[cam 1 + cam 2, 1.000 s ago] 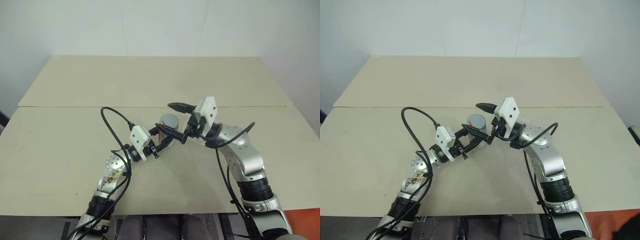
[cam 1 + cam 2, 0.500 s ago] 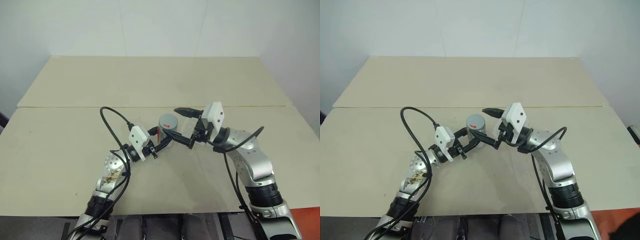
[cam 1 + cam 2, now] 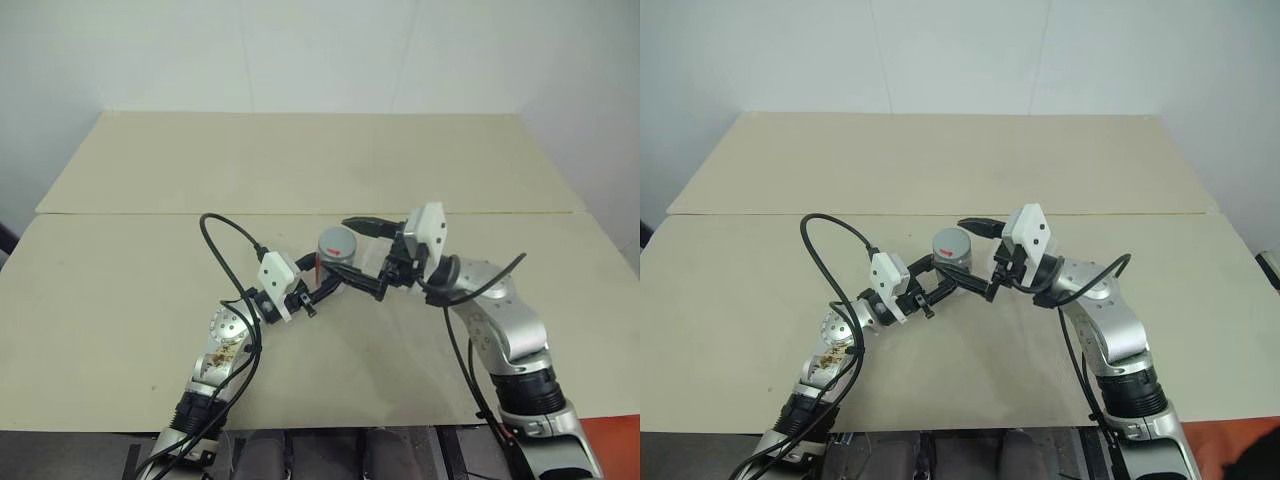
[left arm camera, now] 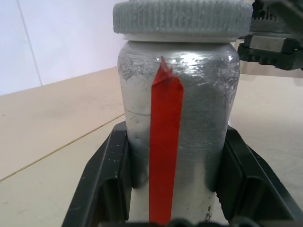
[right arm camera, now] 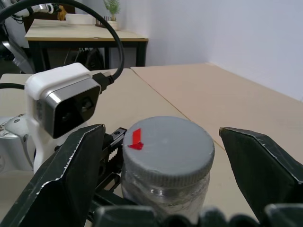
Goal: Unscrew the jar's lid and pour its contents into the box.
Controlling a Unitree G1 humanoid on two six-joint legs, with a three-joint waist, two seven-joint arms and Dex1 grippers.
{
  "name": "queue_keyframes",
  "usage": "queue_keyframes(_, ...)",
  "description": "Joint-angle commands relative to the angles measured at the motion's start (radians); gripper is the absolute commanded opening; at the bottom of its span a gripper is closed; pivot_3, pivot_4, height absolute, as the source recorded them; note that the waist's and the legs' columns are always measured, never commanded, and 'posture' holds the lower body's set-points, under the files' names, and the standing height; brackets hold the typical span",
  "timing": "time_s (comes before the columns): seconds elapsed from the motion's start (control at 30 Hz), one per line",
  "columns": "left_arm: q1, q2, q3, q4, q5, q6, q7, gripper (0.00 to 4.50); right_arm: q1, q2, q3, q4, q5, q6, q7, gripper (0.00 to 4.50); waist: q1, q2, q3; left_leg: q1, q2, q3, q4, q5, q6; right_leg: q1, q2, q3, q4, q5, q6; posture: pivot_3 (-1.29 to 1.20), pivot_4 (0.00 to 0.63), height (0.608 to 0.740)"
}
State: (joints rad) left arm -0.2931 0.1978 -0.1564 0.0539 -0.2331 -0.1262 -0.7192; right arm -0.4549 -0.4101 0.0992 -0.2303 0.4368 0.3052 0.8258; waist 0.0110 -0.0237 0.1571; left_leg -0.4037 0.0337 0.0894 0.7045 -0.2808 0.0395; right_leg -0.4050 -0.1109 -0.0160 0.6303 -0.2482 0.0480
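Gripping the jar (image 4: 177, 137) by its silvery body, the left gripper (image 3: 325, 283) has its two black fingers (image 4: 106, 175) clenched against opposite sides of the glass, well below the cap. The jar stands upright above the middle of the near table (image 3: 110, 300), lifted a little off the surface, with a red strip of tape running down the side that faces the left wrist. Its lid (image 5: 165, 151) is on, a grey ribbed cap with a small red mark on top.

The right gripper (image 3: 358, 257) reaches in from the other side with its jaws spread wide. One finger (image 5: 71, 175) sits to one side of the lid and the other finger sits to the opposite side, each with a clear gap to the ribbed rim, so the lid lies between them untouched. In the head views one right finger passes behind the lid and the other crosses low in front of the jar, near the tips of the left gripper; whether those tips touch cannot be told.
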Motion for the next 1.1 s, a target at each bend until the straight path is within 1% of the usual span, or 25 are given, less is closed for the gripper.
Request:
queue_keyframes(0.03, -0.003, -0.002, -0.001, -0.031, -0.002, -0.022, -0.004, 1.96, -0.023, 0.005, -0.022, -0.012, 0.018, 0.010, -0.005, 4.47, 0.000, 0.000, 0.000, 0.000, 0.000, 0.000, 0.000, 0.000, 0.000, 0.000, 0.000, 0.000, 0.000, 0.000, 0.000, 0.00, 0.150, 0.740)
queue_keyframes(0.27, -0.002, -0.003, -0.005, -0.029, 0.001, -0.024, -0.004, 1.96, -0.024, 0.006, -0.023, -0.010, 0.029, 0.015, 0.008, 4.47, 0.000, 0.000, 0.000, 0.000, 0.000, 0.000, 0.000, 0.000, 0.000, 0.000, 0.000, 0.000, 0.000, 0.000, 0.000, 0.00, 0.150, 0.740)
queue_keyframes(0.37, 0.000, -0.002, -0.005, -0.029, 0.000, -0.022, -0.006, 1.96, -0.023, 0.007, -0.021, -0.017, 0.026, 0.014, 0.002, 3.88, 0.000, 0.000, 0.000, 0.000, 0.000, 0.000, 0.000, 0.000, 0.000, 0.000, 0.000, 0.000, 0.000, 0.000, 0.000, 0.00, 0.150, 0.740)
queue_keyframes(0.7, -0.003, -0.006, -0.006, -0.025, -0.001, -0.022, -0.006, 1.96, -0.021, 0.007, -0.022, -0.017, 0.026, 0.012, 0.001, 3.88, 0.000, 0.000, 0.000, 0.000, 0.000, 0.000, 0.000, 0.000, 0.000, 0.000, 0.000, 0.000, 0.000, 0.000, 0.000, 0.00, 0.150, 0.740)
queue_keyframes(0.8, -0.005, -0.007, -0.006, -0.023, -0.002, -0.022, -0.008, 1.96, -0.019, 0.007, -0.021, -0.020, 0.023, 0.007, 0.001, 3.30, 0.000, 0.000, 0.000, 0.000, 0.000, 0.000, 0.000, 0.000, 0.000, 0.000, 0.000, 0.000, 0.000, 0.000, 0.000, 0.00, 0.150, 0.740)
queue_keyframes(1.1, -0.007, -0.011, -0.009, -0.020, -0.001, -0.021, -0.011, 1.96, -0.011, 0.012, -0.016, -0.019, 0.010, -0.004, -0.004, 3.30, 0.000, 0.000, 0.000, 0.000, 0.000, 0.000, 0.000, 0.000, 0.000, 0.000, 0.000, 0.000, 0.000, 0.000, 0.000, 0.00, 0.150, 0.740)
